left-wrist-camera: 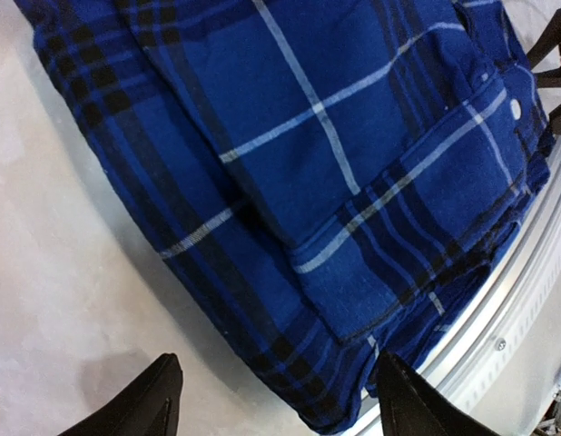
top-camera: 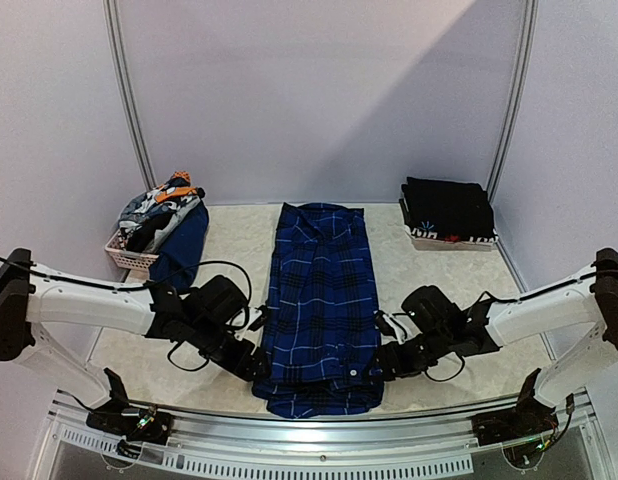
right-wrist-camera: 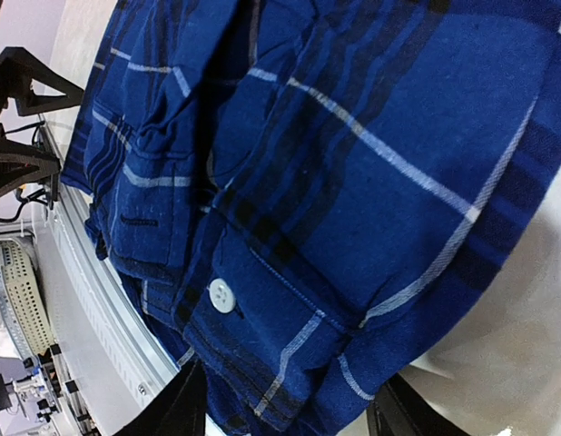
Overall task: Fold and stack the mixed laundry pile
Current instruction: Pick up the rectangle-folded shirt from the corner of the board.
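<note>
Two grippers with jaws spread: left gripper [top-camera: 255, 366] and right gripper [top-camera: 383, 364] at the lower corners of the shirt [top-camera: 321, 290], flat on the desk [top-camera: 239, 240], centre frame. Upper left: pile [top-camera: 159, 215]; upper right: black stack [top-camera: 447, 208].

Blue plaid shirt [left-wrist-camera: 335, 163] ahead of left gripper [left-wrist-camera: 276, 368]: soft woven cloth, matt, slightly fuzzy. Button [right-wrist-camera: 222, 295] just above right gripper [right-wrist-camera: 288, 380]: glossy white plastic. Fingers [left-wrist-camera: 149, 404]: matt black plastic. Table [left-wrist-camera: 54, 300] under them: pale, matt, faintly mottled. Edge rail [left-wrist-camera: 515, 309]: brushed metal, satin sheen.
</note>
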You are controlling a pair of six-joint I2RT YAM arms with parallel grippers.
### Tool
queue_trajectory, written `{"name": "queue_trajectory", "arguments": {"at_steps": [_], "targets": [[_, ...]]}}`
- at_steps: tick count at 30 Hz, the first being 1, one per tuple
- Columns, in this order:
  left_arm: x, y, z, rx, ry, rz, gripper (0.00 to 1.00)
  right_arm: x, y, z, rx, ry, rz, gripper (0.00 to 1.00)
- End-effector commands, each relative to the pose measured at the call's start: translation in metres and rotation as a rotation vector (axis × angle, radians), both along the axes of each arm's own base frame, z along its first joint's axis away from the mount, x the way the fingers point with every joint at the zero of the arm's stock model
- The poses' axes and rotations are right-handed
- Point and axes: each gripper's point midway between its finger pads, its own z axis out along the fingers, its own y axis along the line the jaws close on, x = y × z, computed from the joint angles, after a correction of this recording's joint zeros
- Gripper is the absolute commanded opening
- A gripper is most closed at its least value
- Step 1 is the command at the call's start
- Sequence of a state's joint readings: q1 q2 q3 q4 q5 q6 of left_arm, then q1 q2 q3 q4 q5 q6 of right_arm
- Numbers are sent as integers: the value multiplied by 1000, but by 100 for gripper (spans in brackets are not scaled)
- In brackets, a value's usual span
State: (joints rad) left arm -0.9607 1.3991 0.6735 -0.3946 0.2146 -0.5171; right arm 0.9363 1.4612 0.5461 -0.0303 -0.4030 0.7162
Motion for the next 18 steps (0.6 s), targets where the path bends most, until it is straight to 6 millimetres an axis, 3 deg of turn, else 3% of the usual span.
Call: {"name": "queue_trajectory", "arguments": {"at_steps": [1,13,18], "targets": [[-9,-8,-1,-20,1,-16,74,-15,-5,-10,-28,34,-6,58],[-14,-10,-9,-15,4,-15,70,-22,-3,-20,-55,42,3,45],[-18,-11,-11,-14,21,-26,64,-25,-4,-23,-64,48,8,33]]}}
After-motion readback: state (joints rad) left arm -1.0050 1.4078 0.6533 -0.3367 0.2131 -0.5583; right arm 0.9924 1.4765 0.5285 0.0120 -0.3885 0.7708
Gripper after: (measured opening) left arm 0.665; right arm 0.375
